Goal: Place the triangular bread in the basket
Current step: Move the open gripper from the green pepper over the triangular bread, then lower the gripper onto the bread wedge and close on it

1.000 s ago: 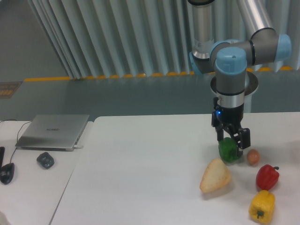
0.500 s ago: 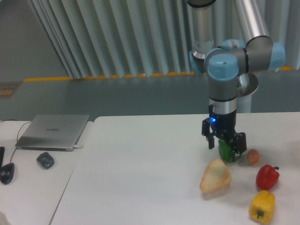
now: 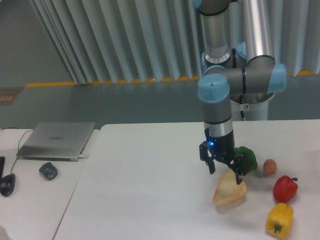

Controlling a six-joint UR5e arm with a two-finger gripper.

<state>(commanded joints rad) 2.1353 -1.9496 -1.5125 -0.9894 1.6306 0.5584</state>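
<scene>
The gripper (image 3: 225, 169) hangs high above the table on the near side of the triangular bread (image 3: 229, 190), jaws spread for a grasp. The bread lies on the tabletop (image 3: 150, 190), near the green pepper (image 3: 247, 157). No basket is visible.

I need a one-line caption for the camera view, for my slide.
Open gripper poised high in front of the triangular bread on the table, beside a green pepper, egg-shaped ball, red pepper and yellow pepper.

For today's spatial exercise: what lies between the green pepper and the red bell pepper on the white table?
In the fixed camera view, a small brownish egg-shaped ball sits between the green pepper and the red bell pepper, touching neither.
</scene>
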